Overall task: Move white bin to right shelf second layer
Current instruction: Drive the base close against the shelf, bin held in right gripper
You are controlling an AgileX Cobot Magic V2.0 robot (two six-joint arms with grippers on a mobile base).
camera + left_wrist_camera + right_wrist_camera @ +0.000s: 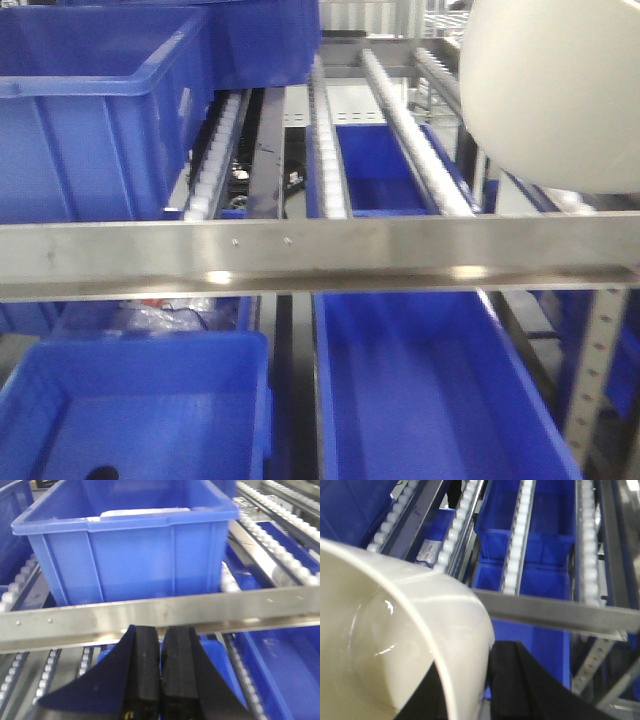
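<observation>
The white bin (555,90) hangs at the upper right, in front of the right shelf second layer (330,150) and its flat steel front rail (320,250). In the right wrist view the bin (395,630) fills the lower left, mouth toward the camera. My right gripper (470,690) is shut on its rim, one black finger inside and one finger (520,680) outside the wall. My left gripper (161,630) is shut and holds nothing, just in front of the rail (150,615).
A large blue crate (130,545) stands on the rollers right behind the rail on the left side (90,110). More blue crates sit on the tier below (430,380) (130,410). A perforated steel upright (590,370) stands at the right.
</observation>
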